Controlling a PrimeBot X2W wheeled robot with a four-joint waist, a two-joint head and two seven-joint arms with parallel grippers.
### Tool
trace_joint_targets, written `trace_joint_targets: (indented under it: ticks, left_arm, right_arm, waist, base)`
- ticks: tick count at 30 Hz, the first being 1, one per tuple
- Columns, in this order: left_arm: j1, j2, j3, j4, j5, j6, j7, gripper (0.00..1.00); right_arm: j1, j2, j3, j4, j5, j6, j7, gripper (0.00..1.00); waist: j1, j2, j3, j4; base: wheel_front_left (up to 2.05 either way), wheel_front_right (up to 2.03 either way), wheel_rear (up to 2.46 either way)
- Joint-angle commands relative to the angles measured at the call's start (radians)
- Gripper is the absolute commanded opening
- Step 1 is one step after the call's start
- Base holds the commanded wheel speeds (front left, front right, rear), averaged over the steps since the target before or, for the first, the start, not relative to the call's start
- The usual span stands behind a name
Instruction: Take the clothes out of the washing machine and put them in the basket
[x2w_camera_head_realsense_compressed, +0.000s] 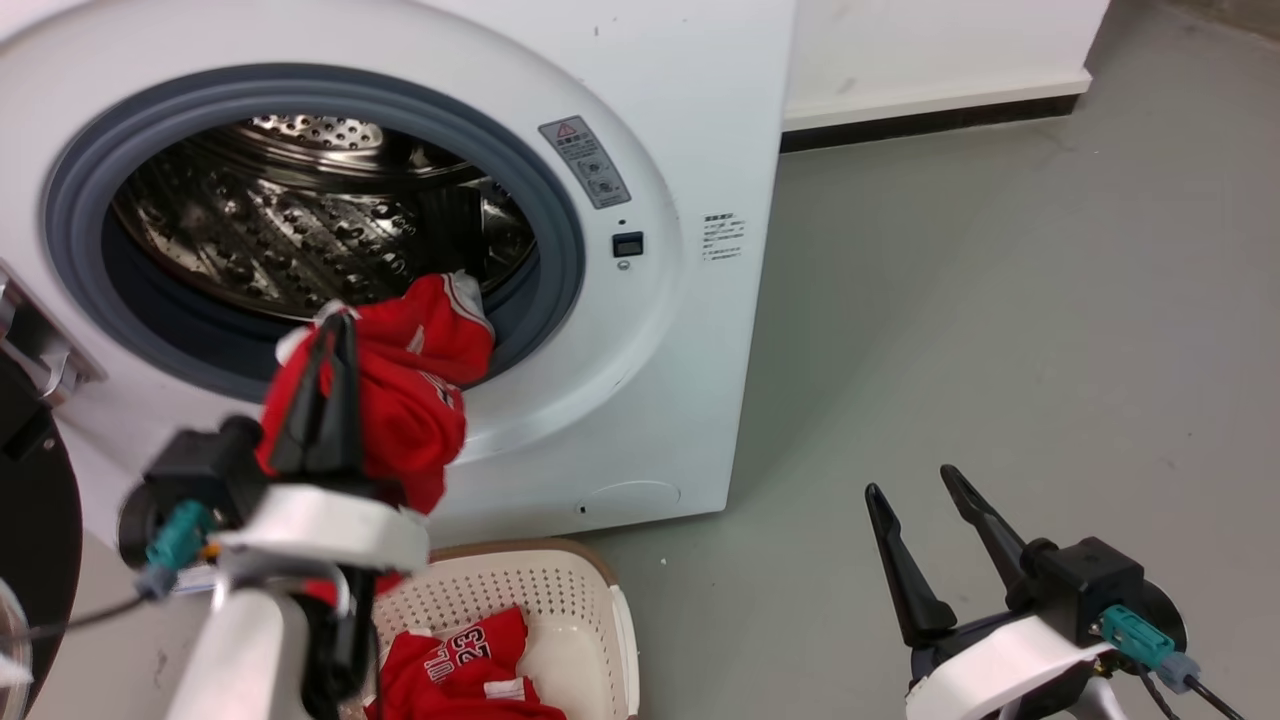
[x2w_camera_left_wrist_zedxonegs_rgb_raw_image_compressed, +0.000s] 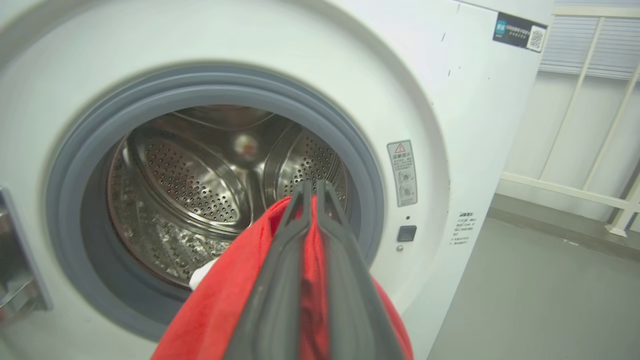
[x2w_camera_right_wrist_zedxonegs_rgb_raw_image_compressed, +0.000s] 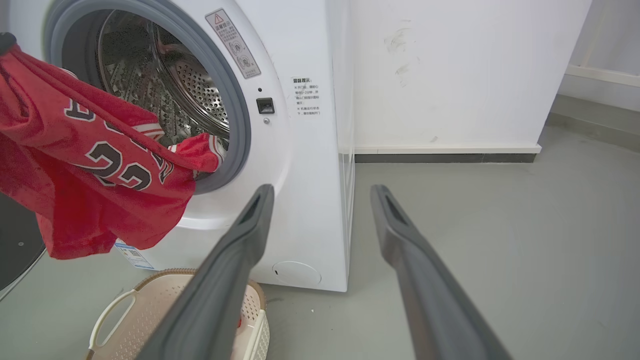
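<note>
The washing machine (x2w_camera_head_realsense_compressed: 650, 330) is a white front-loader. Its door (x2w_camera_head_realsense_compressed: 30, 520) is open at the left, exposing the grey rubber ring (x2w_camera_head_realsense_compressed: 562, 240) and the perforated steel drum (x2w_camera_head_realsense_compressed: 270, 230).

A red garment (x2w_camera_head_realsense_compressed: 410, 400) with white trim and numerals hangs out of the opening. One end lies on the lower right of the ring; the rest is clamped in the closed jaws of the left gripper (x2w_camera_head_realsense_compressed: 335, 325) and suspended above the basket.

The basket (x2w_camera_head_realsense_compressed: 530, 590) is cream, perforated and brown-rimmed. It stands on the floor just beside the machine's front and holds a red jersey (x2w_camera_head_realsense_compressed: 460, 665) marked 23.
</note>
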Motion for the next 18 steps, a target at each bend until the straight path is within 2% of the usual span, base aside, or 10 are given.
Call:
trace_joint_targets:
  ticks: [1,5,8,13,18]
  left_arm:
    - [0.036,-0.012,-0.009,-0.039,-0.002,0.010,0.007,0.00]
    - [0.120,-0.040,-0.034,-0.102,-0.011,0.029,0.027,0.00]
    - [0.173,-0.061,-0.049,-0.089,-0.025,0.035,0.035,0.00]
    - [0.250,-0.103,-0.095,-0.017,-0.054,0.027,0.038,0.00]
    - [0.258,-0.124,-0.148,0.099,-0.069,0.005,0.026,0.00]
  right_arm:
    - [0.008,0.002,0.000,-0.012,-0.002,-0.001,0.004,1.00]
    - [-0.008,0.002,0.002,-0.021,-0.008,-0.001,0.005,1.00]
    - [-0.017,0.002,0.014,-0.023,-0.008,-0.001,0.008,1.00]
    - [-0.037,0.002,0.024,-0.028,-0.006,-0.001,0.009,1.00]
    - [-0.058,0.002,0.027,-0.036,-0.012,-0.001,0.012,1.00]
  waist:
    - [0.0002,0.0000,0.011,0.010]
    - [0.0002,0.0000,0.037,0.026]
    - [0.0002,0.0000,0.054,0.025]
    - [0.0002,0.0000,0.096,0.019]
    - [0.0002,0.0000,0.157,0.015]
  base:
    - [0.00,0.00,0.00]
    - [0.00,0.00,0.00]
    - [0.00,0.00,0.00]
    - [0.00,0.00,0.00]
    - [0.00,0.00,0.00]
